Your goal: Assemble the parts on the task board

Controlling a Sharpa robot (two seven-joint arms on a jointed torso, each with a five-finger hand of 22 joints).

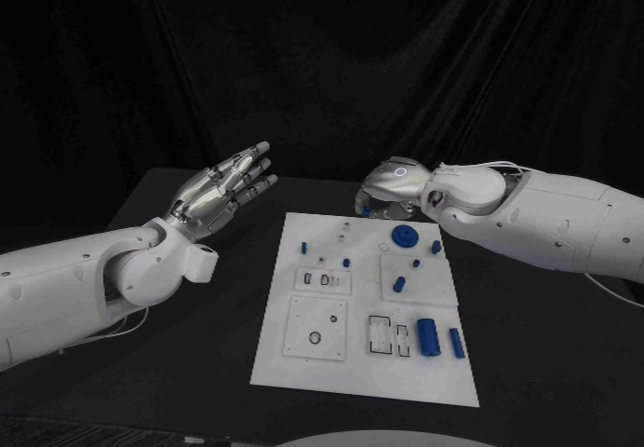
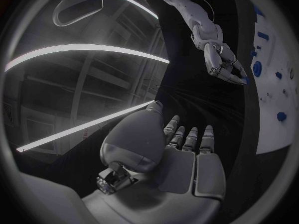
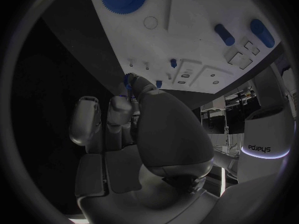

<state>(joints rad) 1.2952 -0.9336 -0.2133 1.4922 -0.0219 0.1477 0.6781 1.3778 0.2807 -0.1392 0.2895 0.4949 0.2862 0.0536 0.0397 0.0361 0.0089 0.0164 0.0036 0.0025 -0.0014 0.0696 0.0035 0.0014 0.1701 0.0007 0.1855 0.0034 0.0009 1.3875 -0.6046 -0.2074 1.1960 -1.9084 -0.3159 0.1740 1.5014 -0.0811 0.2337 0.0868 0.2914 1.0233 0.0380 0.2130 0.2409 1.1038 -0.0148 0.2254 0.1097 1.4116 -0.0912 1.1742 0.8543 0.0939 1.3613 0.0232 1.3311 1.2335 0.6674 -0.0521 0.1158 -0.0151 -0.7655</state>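
Observation:
The white task board (image 1: 336,372) lies in the middle of the black table. On it are a blue gear (image 1: 401,236), two blue cylinders (image 1: 428,336) side by side near its front right, and small blue pegs (image 1: 303,248). My right hand (image 1: 389,198) hovers over the board's far edge with its fingers curled, pinching a small blue part (image 3: 129,79) at its fingertips. The left wrist view shows that hand (image 2: 225,67) with the blue bit at its tips. My left hand (image 1: 221,196) is raised left of the board, fingers stretched apart, holding nothing.
The board has rectangular slots (image 1: 382,334) and a square plate with a ring (image 1: 316,328) near its front. Black tabletop (image 1: 161,372) runs left and right of the board. A dark curtain hangs behind the table.

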